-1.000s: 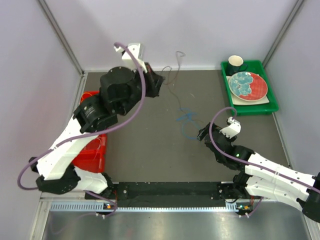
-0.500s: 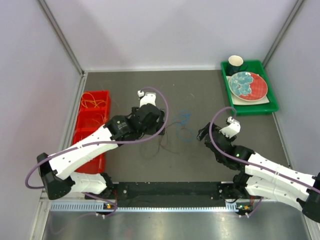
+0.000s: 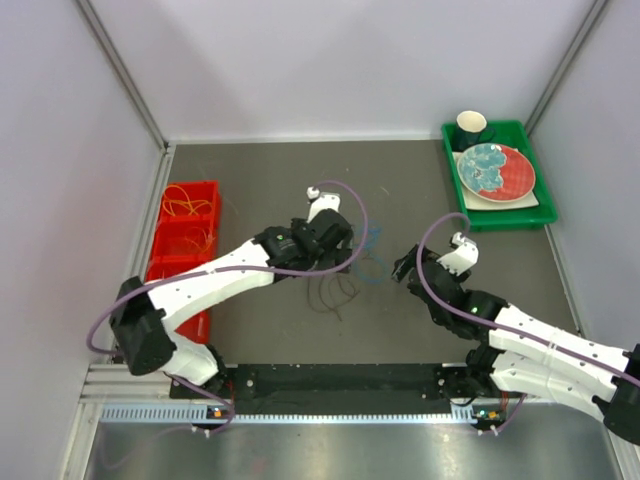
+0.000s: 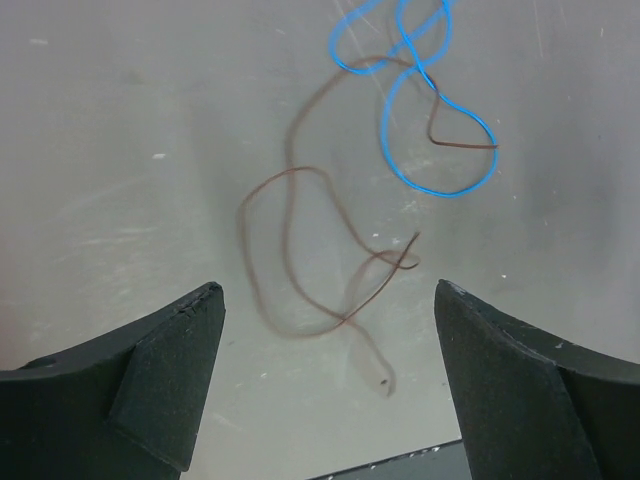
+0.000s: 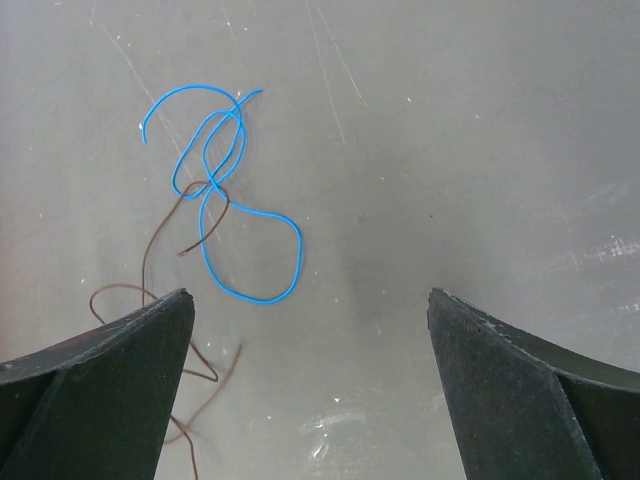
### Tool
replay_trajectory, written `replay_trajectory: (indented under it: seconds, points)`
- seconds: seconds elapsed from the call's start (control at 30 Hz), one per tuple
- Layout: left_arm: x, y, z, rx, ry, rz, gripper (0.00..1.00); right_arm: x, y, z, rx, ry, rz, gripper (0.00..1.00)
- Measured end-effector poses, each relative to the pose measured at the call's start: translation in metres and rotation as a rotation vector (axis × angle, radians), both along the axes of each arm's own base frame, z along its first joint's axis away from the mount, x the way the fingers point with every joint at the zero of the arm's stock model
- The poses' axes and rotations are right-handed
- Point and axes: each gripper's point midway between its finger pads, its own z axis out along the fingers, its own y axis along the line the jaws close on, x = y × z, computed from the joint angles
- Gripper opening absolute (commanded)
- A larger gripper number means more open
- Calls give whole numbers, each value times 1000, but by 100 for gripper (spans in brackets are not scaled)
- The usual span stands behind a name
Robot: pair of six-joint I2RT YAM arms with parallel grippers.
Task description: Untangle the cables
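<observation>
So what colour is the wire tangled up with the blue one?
Brown; that wire shows best in the left wrist view.

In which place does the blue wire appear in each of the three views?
Top view: blue wire near the picture's middle.
Left wrist: blue wire at upper right.
Right wrist: blue wire at upper left.
Shared landmark: the brown wire crossing it.

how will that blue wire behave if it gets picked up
Probably floppy: the blue wire is thin and lies in loose loops. Likely very light. It crosses the brown wire, so lifting it may drag that along.
</observation>
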Motion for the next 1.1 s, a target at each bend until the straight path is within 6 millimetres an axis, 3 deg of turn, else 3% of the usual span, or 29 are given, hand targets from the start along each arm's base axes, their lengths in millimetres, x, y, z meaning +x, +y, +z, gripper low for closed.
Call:
replay_trajectory:
  seconds: [0.23, 0.53, 0.6, 0.73, 0.87, 1.0, 1.1]
  points:
    - [15, -44, -44, 27, 77, -74, 83, -1, -5, 3, 22, -8, -27, 99]
    - [61, -92, -58, 23, 51, -147, 81, -6, -17, 0, 57, -38, -62, 99]
    - [81, -97, -58, -5, 57, -153, 81, -6, -17, 0, 54, -37, -62, 99]
    - [123, -87, -67, -50, 78, -142, 79, -5, -16, -4, 44, -28, -60, 99]
    - [150, -82, -83, -75, 112, -170, 74, -4, -15, -5, 33, -25, -56, 99]
    - [155, -99, -99, -100, 153, -250, 68, -2, -13, -7, 21, -21, -48, 99]
    - [147, -113, -108, -128, 189, -312, 54, -1, -12, -11, 10, -12, -44, 99]
